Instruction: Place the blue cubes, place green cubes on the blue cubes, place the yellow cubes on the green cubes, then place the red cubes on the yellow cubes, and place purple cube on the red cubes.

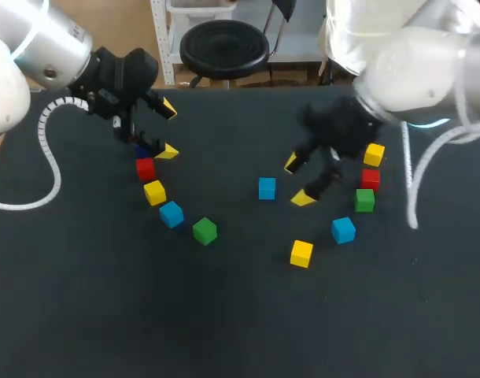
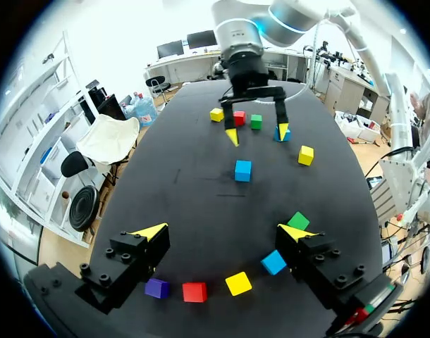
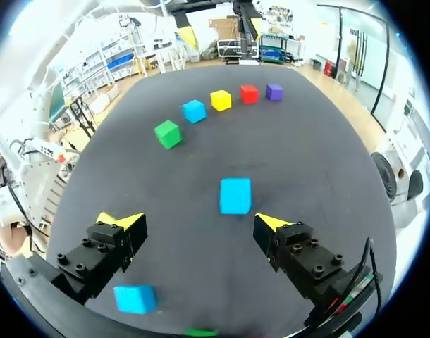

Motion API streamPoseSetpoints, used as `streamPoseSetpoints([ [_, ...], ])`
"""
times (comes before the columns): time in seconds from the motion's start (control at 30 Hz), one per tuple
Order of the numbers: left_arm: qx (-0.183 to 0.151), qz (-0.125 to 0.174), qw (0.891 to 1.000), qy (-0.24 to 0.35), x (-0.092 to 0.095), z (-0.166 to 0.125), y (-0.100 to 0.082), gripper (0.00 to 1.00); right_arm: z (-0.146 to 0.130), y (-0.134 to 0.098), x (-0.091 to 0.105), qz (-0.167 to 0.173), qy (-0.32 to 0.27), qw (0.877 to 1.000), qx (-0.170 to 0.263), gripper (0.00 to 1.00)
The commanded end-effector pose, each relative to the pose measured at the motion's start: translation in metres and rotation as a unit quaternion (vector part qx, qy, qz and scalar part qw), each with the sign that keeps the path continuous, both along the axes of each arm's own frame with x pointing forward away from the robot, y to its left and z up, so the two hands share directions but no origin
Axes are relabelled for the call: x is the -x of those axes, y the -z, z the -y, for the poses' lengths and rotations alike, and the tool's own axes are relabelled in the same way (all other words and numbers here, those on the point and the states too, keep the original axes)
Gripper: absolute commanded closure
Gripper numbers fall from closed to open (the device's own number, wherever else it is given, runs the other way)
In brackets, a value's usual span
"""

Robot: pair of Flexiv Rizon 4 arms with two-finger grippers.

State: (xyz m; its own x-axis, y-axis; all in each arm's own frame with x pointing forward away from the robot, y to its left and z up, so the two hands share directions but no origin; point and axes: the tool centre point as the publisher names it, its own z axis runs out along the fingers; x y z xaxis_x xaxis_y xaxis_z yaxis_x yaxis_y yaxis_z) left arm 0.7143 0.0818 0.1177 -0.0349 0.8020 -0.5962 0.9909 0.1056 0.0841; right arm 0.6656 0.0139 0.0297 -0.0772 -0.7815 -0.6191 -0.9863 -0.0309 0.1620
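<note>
Stacking looks unstarted to us: cubes (image 1: 267, 188) lie singly on the tabletop (image 1: 224, 315), and our left fingers (image 1: 168, 151) and right fingers (image 1: 303, 198) both stand released, empty.

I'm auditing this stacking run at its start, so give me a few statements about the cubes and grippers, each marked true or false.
1. The left gripper and the right gripper are both open and empty. True.
2. Some cubes are already stacked. False: every cube lies singly on the table.
3. A blue cube lies just ahead of the right gripper. True.
4. The purple cube is held by the right gripper. False: it lies on the table under the left gripper, next to a red cube.
</note>
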Motion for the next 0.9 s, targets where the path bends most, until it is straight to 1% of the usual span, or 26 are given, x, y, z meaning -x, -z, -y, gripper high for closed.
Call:
streamPoseSetpoints([
  [0.03,-0.001,-0.001,1.0,0.0,0.0,0.0,0.0,0.0,0.021,-0.007,0.036,0.026,0.027,0.999,-0.007,0.0],
  [0.2,-0.001,-0.001,1.0,0.0,0.0,0.0,0.0,0.0,0.03,-0.012,0.055,0.023,0.026,0.999,-0.004,0.0],
  [0.27,-0.001,-0.001,1.0,0.0,0.0,0.0,0.0,0.0,0.034,-0.012,0.063,0.023,0.017,1.0,0.006,0.0],
  [0.33,-0.001,-0.001,1.0,0.0,0.0,0.0,0.0,0.0,0.039,-0.011,0.071,0.024,0.003,1.0,0.007,0.0],
  [0.4,-0.001,-0.001,1.0,0.0,0.0,0.0,0.0,0.0,0.043,-0.01,0.076,0.033,-0.016,0.999,0.003,0.0],
  [0.47,-0.001,-0.001,1.0,0.0,0.0,0.0,0.0,0.0,0.049,-0.01,0.079,0.046,-0.036,0.998,0.002,0.0],
  [0.57,-0.001,-0.001,1.0,0.0,0.0,0.0,0.0,0.0,0.062,-0.01,0.079,0.053,-0.042,0.998,-0.004,0.0],
  [0.63,-0.001,-0.001,1.0,0.0,0.0,0.0,0.0,0.0,0.069,-0.008,0.079,0.043,-0.042,0.998,-0.001,0.0],
  [0.7,-0.001,-0.001,1.0,0.0,0.0,0.0,0.0,0.0,0.071,-0.008,0.078,0.03,-0.026,0.999,-0.004,0.0],
  [0.9,-0.001,-0.001,1.0,0.0,0.0,0.0,0.0,0.0,0.071,-0.008,0.078,0.03,-0.026,0.999,-0.004,0.0],
])
